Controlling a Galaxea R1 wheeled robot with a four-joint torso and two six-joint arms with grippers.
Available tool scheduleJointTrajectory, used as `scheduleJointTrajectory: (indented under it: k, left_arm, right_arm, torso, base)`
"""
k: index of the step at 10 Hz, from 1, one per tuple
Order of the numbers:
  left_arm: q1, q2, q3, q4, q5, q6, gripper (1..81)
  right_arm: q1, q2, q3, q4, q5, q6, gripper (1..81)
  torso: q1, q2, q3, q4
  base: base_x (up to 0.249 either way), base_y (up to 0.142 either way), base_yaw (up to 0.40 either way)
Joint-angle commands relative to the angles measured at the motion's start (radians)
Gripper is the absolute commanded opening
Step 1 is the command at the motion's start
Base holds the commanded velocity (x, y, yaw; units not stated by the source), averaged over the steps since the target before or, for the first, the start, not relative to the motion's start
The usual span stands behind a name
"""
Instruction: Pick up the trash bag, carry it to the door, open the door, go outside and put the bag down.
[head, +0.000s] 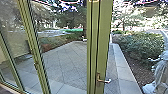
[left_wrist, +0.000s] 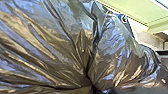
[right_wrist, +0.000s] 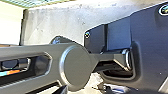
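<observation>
Trash bag (left_wrist: 62, 42) sits close in front of my left wrist camera, its dark plastic drawn into folds that meet at one gathered point. I can't tell whether the left gripper or the right gripper is clenched or released. Ahead, a green upright frame (head: 103, 37) with a lever handle (head: 103, 80) stands between two stretches of paving (head: 66, 60). To its right, pale edging stones (head: 125, 70) border a bed of soil and shrubs (head: 137, 46).

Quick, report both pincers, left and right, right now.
Left pincer: probably holding the gathered plastic trash bag; open or shut can't be told.
Right pincer: open or shut can't be told.
</observation>
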Motion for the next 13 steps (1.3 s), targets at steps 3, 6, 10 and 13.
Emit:
scheduleJointTrajectory:
  k: [3,6,10,13]
  left_arm:
    - [-0.059,-0.007,0.013,-0.003,0.070,-0.001,1.0]
    - [-0.059,-0.002,0.013,-0.003,0.065,-0.001,1.0]
    - [-0.060,-0.002,0.013,-0.006,0.062,-0.002,1.0]
    - [-0.060,-0.002,0.013,-0.019,0.062,-0.002,1.0]
  right_arm:
    - [0.169,-0.343,0.409,0.006,-0.021,-0.004,81.1]
    - [0.350,-0.482,0.556,0.081,-0.103,-0.001,81.1]
    - [0.654,-0.589,0.633,0.208,-0.249,0.010,81.1]
    - [0.906,-0.615,0.629,0.346,-0.387,0.051,81.1]
  torso:
    - [0.000,0.000,0.000,0.000]
    - [0.000,0.000,0.000,0.000]
    - [0.000,0.000,0.000,0.000]
    - [0.000,0.000,0.000,0.000]
  base:
    - [0.000,0.000,0.000]
    - [0.000,0.000,0.000]
    - [0.000,0.000,0.000]
    - [0.000,0.000,0.000]
